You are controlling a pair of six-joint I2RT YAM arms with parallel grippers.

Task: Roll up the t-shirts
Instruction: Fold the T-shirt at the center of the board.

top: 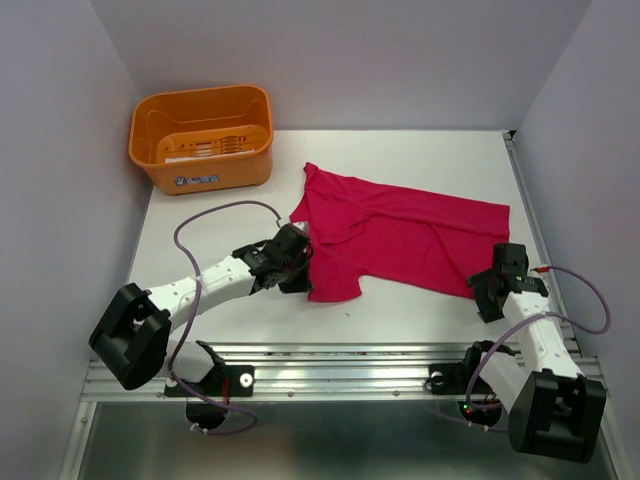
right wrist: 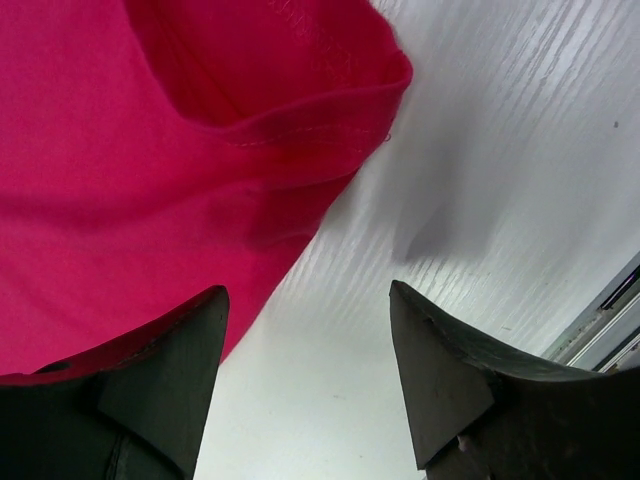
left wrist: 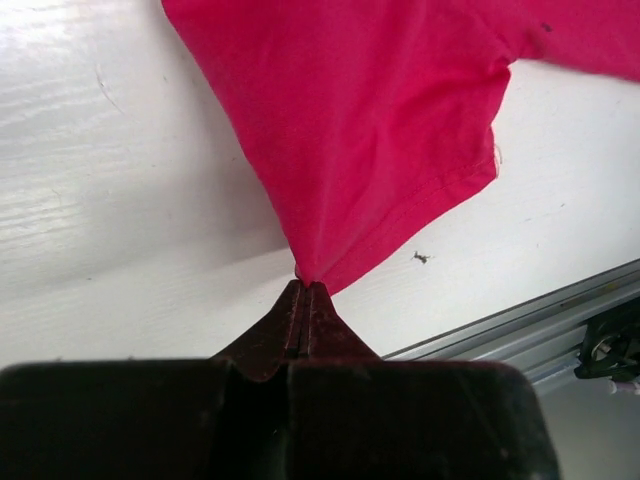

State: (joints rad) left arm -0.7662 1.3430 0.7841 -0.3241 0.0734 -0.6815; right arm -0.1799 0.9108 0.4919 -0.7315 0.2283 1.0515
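The left arm (top: 200, 285) stretches low and slanted to the near-left sleeve of the t-shirt (top: 400, 225), where the left hand (left wrist: 305, 288) pinches the fabric, jaws pressed together. The right arm (top: 540, 335) stands bent at the t-shirt's right end. The right hand (right wrist: 305, 300) points down with jaws apart, one finger at the cloth's edge.

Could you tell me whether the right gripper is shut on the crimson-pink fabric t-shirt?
No, the right gripper stands with jaws wide apart over the edge of the t-shirt.
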